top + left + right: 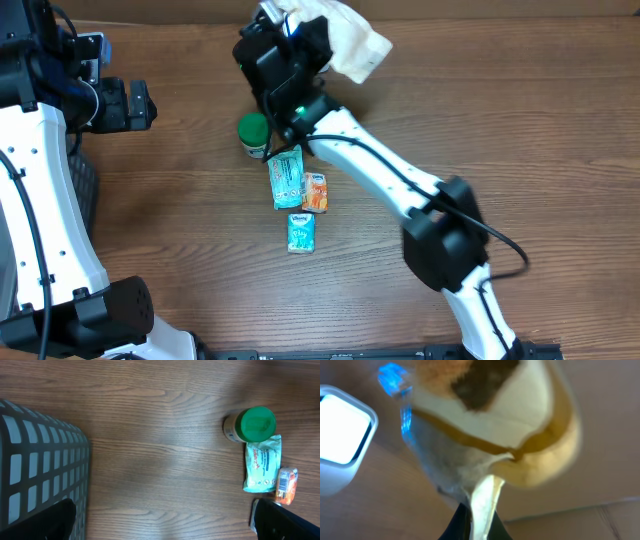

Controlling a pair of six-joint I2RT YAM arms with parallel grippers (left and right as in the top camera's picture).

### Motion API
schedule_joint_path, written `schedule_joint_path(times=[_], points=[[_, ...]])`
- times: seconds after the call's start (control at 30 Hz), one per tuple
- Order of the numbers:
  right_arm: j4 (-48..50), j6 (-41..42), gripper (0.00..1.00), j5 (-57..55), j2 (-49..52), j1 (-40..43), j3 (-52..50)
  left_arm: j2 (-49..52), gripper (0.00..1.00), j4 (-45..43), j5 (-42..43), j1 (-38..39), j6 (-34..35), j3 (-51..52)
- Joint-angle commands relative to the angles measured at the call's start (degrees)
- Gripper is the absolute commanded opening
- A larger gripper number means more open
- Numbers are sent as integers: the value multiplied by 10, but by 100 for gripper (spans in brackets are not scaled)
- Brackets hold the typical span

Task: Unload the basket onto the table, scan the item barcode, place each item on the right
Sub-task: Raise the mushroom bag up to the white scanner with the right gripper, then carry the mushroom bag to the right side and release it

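Observation:
My right gripper (318, 40) is raised at the back of the table, shut on the edge of a soft cream-and-yellow packet (356, 45). In the right wrist view the packet (520, 425) fills the frame above the shut fingertips (477, 525), blurred, and no barcode shows on it. Beside it at the left is a white box with a bright lit face (340, 435) and a blue glint (392, 375). My left gripper (165, 525) hangs open over bare wood at the left, holding nothing.
In the middle lie a green-lidded jar (254, 135), a teal wipes packet (285, 178), a small orange packet (315, 192) and a teal tissue pack (301, 232). A dark mesh basket (40, 465) stands at the left edge.

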State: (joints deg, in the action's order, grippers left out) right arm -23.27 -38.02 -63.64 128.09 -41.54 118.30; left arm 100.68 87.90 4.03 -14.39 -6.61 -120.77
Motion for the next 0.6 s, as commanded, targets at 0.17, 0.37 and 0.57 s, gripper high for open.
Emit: schedule_joint_path(times=[0.17,0.37,0.57], points=[[-361,432,4,388,-153,69,6,0,99,-1,-2,-3,-11,-1],[-521,468,4,732,-197,195,6,0,100,-1,-2,-3,-11,-1],[-590,485,4,778,-196,355,-28,0,99,-1,-2,-3,-11,-1]])
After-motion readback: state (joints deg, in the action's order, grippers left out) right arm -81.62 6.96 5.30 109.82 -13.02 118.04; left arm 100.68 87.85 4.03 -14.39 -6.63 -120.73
